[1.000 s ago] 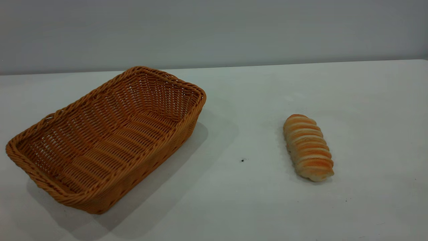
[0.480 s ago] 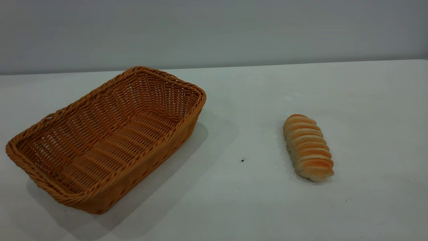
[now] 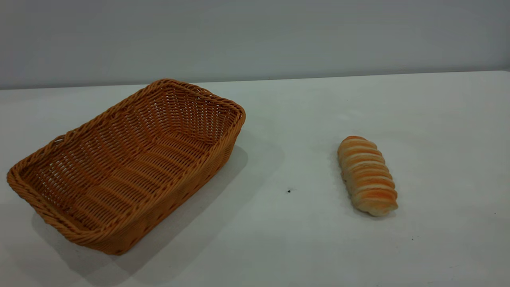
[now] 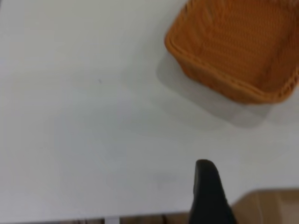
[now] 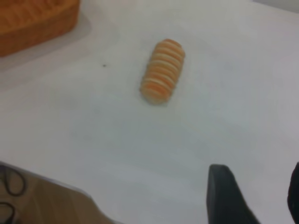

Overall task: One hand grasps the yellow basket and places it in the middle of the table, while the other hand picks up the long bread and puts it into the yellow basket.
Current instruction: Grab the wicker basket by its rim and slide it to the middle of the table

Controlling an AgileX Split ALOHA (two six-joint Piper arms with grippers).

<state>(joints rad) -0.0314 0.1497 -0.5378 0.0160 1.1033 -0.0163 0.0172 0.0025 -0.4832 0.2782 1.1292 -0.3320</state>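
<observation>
Yellow basket (image 3: 127, 163) sits empty on the table's (image 3: 303, 247) left side in the exterior view, skewed diagonally, one short end toward the camera, the other toward the back wall (image 3: 255, 36); not centred yet. Long bread (image 3: 367, 176) lies flat on the right side, well apart from the basket, long axis running roughly front to back, a small dark speck (image 3: 289, 191) between them. Neither arm shows in the exterior view, so both look to be at the start of their approach. Left gripper (image 4: 208, 196): only one dark finger shows in its wrist view, above bare table near the table edge, well short of the basket's near corner; holding nothing, and it's wide open. Right gripper (image 5: 254, 198): one finger (image 5: 226, 196) plainly visible plus a sliver of the other at the frame edge, wide gap between, so it looks spread, nothing held; bread is well ahead of it. My take on doing this well: left should bring one finger inside and one outside the braided rim on the near short end or corner, and pinch the wall there, since the basket is far too wide to span. Drag or low-lift it to centre; a one-sided grip on a long basket will likely tip or swivel. Right should cross the bread's short axis at mid-length, squeeze lightly, and wait for the basket to settle before releasing low over its floor.
</observation>
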